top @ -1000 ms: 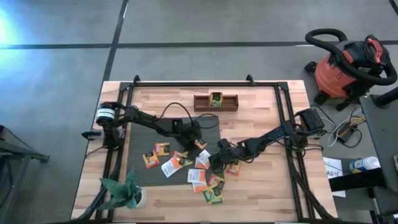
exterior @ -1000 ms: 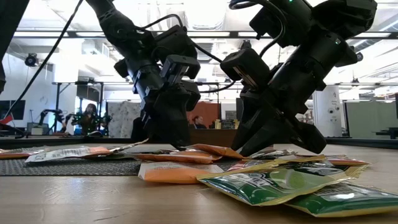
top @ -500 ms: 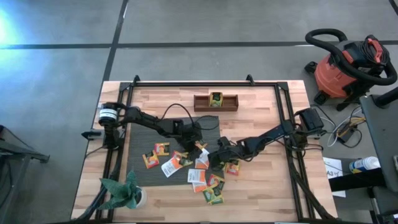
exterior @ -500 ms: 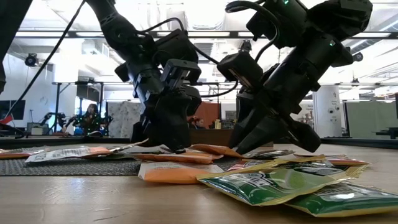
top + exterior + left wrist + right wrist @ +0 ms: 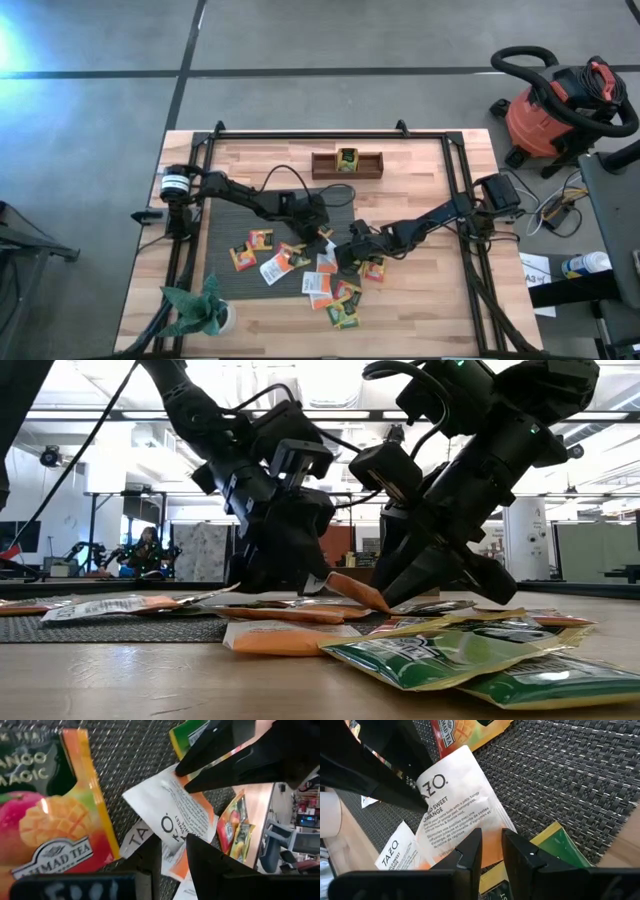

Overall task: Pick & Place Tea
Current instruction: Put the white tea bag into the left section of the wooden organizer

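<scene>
Looking down on a wooden table (image 5: 420,180) with a grey mat (image 5: 225,225) on its left half and both arms reaching in to meet at the mat's right edge. Left gripper (image 5: 318,232) part open around one edge of a white-and-orange Tazo packet (image 5: 457,805), and right gripper (image 5: 345,250) around the opposite edge of the same one, going by the wrist views. From table level, looks tilted, one end up off the mat and the other low. Biggest worry imo: two claws on one flimsy packet, so pulling apart could tear or crumple it, and letting go on both sides drops it straight back into the pile. Could also snag a neighbour, with fingers down this close to the mango packet (image 5: 50,835) just beside. As for surroundings: red shop vac (image 5: 555,105) off the table to the right, no bother. Potted plant (image 5: 200,305) at the front-left corner, well apart. Wooden tray (image 5: 325,165) at the back edge, one packet (image 5: 347,159) standing in it, nothing blocking the way there. Rest of the tea (image 5: 340,295) scattered and overlapping around both grippers, so hard to set anything down cleanly.
</scene>
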